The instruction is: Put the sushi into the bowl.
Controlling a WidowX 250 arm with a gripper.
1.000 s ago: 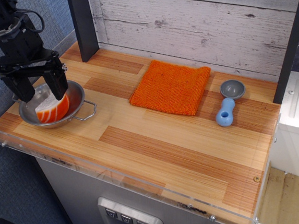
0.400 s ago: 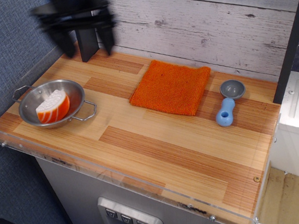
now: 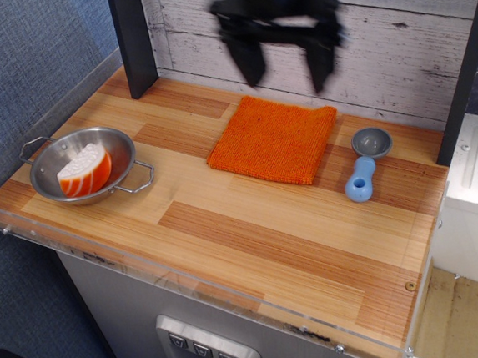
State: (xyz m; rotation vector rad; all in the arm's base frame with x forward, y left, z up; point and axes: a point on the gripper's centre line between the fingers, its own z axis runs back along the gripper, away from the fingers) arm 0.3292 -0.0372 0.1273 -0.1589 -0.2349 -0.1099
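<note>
The sushi, an orange piece with white stripes and a white rice side, lies inside the shiny steel bowl at the left of the wooden counter. My gripper is black and motion-blurred, high above the back edge of the orange cloth, far to the right of the bowl. Its two fingers hang apart with nothing between them.
A flat orange cloth lies at the middle back. A blue-handled scoop with a grey head lies to its right. A dark post stands at the back left. A clear plastic lip runs along the front edge.
My gripper has let go of the sushi in the bowl, risen, and swept right from over the bowl to above the orange cloth. The sushi stays in the bowl.
</note>
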